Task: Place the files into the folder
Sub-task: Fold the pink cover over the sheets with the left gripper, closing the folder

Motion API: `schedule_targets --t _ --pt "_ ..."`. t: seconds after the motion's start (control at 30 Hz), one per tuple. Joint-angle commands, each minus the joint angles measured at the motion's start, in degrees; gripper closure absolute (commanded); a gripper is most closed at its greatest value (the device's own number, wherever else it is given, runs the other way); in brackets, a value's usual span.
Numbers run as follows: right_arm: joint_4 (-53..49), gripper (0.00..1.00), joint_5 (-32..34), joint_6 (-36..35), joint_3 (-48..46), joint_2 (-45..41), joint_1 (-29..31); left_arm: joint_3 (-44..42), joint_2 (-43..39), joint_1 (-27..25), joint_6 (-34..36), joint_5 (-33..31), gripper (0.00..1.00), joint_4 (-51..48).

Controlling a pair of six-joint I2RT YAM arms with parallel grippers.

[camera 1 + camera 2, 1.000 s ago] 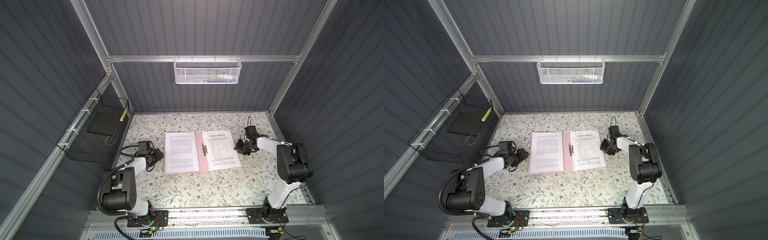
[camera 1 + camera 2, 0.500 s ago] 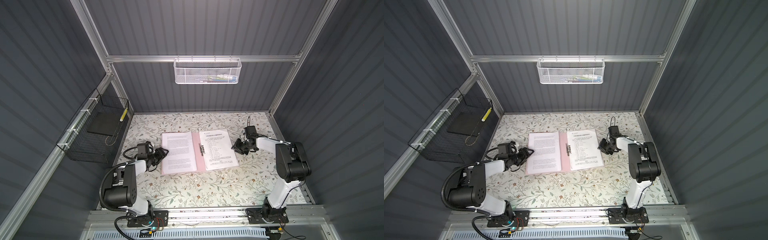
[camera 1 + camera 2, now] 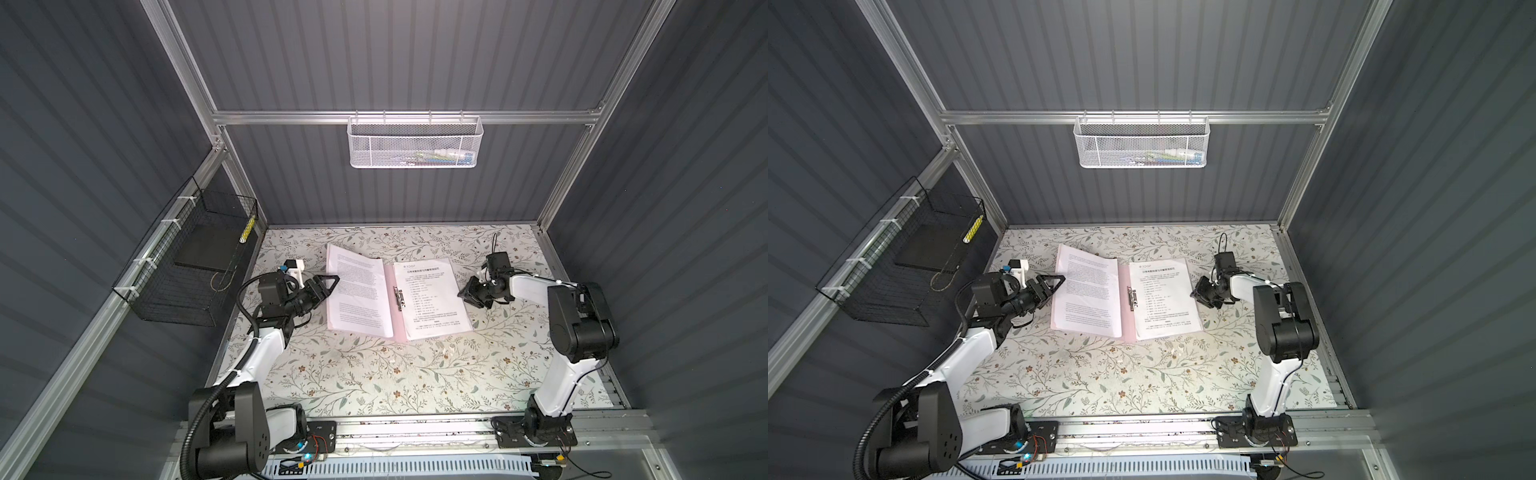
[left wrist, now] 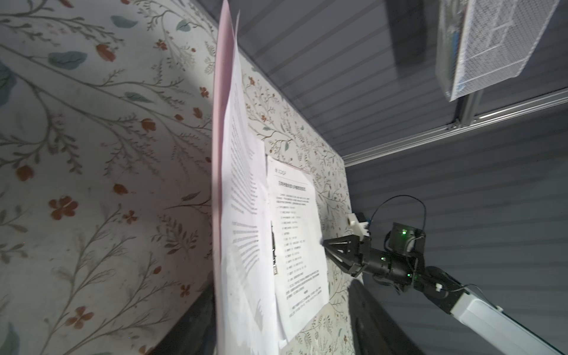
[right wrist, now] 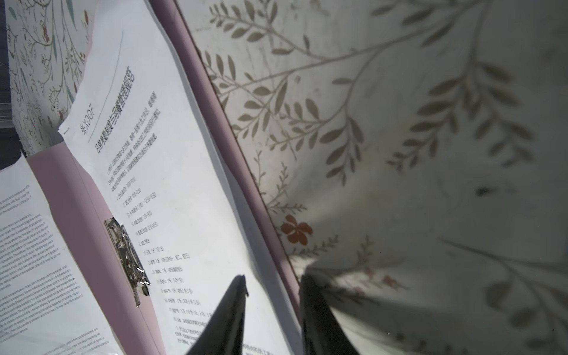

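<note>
Left gripper [image 3: 330,282], jaws wide apart, has the raised left flap of the pink folder [image 3: 399,334] between them, unclamped. Right gripper [image 3: 463,293], partly open, straddles the folder's right edge. On the floral table [image 3: 374,374] the folder lies open at centre, files [image 3: 432,295] on both flaps, metal clip [image 3: 399,296] by the spine.

the left arm [image 3: 266,353] reaches inward, raised, and the right arm [image 3: 559,386] low and inward, elbows bent. the left gripper [image 3: 331,283] points level, jaws wide apart. the right gripper [image 3: 464,293] tilts down, jaws partly apart.
</note>
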Motion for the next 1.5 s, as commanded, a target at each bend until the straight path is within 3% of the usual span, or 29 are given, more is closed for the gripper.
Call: schedule_targets --t 0.0,0.37,0.87,1.13,1.47 --pt "-3.0 0.67 0.6 0.1 -1.4 3.7 1.3 1.8 -0.1 -1.9 -4.7 3.0 0.33 4.9" --pt "-2.1 0.67 0.3 0.8 -2.2 2.5 5.3 12.0 3.9 -12.4 -6.7 -1.8 0.33 9.0" --pt "3.0 0.67 1.0 0.6 -5.5 3.3 7.3 19.0 22.6 -29.8 -5.9 -4.9 0.34 20.1" --pt "3.7 0.66 2.4 0.7 -5.6 -3.2 1.9 22.1 32.6 -35.4 0.4 -9.2 0.35 16.0" --pt "-0.2 0.66 3.5 -0.6 -0.8 -5.9 -0.9 26.3 41.7 -37.5 7.6 -16.2 0.38 7.6"
